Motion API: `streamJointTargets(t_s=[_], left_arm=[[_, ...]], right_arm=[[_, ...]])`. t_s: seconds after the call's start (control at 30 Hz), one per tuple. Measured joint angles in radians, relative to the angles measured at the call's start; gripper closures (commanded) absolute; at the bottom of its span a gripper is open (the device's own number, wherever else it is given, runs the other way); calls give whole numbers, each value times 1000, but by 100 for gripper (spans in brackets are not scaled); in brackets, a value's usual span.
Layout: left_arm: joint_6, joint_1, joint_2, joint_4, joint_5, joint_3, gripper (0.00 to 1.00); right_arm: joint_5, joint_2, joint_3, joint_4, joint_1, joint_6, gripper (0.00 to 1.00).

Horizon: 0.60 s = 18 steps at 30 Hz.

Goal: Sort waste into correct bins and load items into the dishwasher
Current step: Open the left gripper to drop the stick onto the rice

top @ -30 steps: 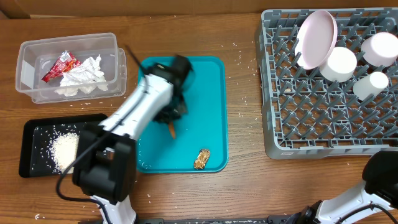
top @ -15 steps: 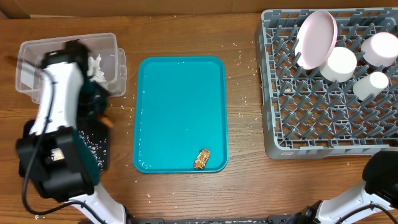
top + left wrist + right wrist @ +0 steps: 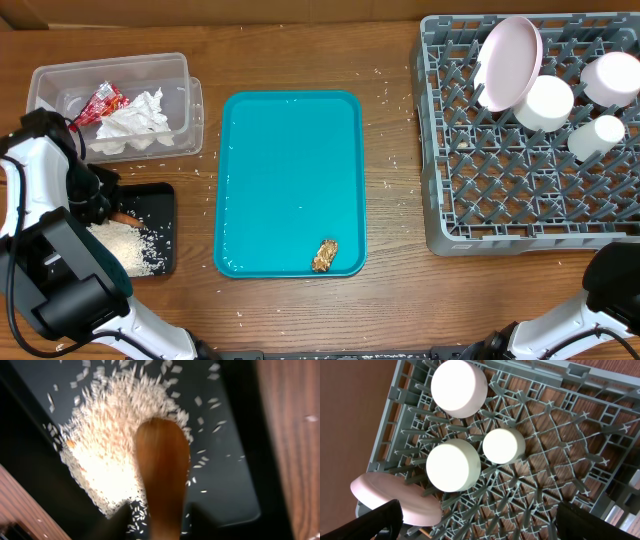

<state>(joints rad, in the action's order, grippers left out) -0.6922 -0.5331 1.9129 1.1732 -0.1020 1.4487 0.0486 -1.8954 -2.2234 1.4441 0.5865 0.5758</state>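
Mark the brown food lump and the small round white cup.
brown food lump (image 3: 325, 256), overhead view, its middle.
small round white cup (image 3: 504, 446), right wrist view, its flat top face.

Robot-manipulation lab bench, staged as mock kitchen clean-up. Plain wood-grain tabletop (image 3: 390, 300) laid out with grey dish rack (image 3: 500, 200) holding pale dishes (image 3: 548, 103), teal serving tray (image 3: 290, 170), clear tub (image 3: 45, 95) of rubbish, black tray (image 3: 160, 200) of rice (image 3: 125, 245). Black-and-white robot arm (image 3: 35, 190) mounted at near edge.
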Motion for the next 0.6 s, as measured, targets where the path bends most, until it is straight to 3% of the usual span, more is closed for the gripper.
streamJointTargets(t_s=[0.23,0.4,0.6], left_arm=[[-11,0,0,-7,0,-35,45],[-8,1,0,6,23,-35,51],[1,21,-24,29,83,-37,50]], right_arm=[[0,0,0,1,0,0,0],[0,0,0,0,0,1,0],[0,0,0,0,0,0,0]])
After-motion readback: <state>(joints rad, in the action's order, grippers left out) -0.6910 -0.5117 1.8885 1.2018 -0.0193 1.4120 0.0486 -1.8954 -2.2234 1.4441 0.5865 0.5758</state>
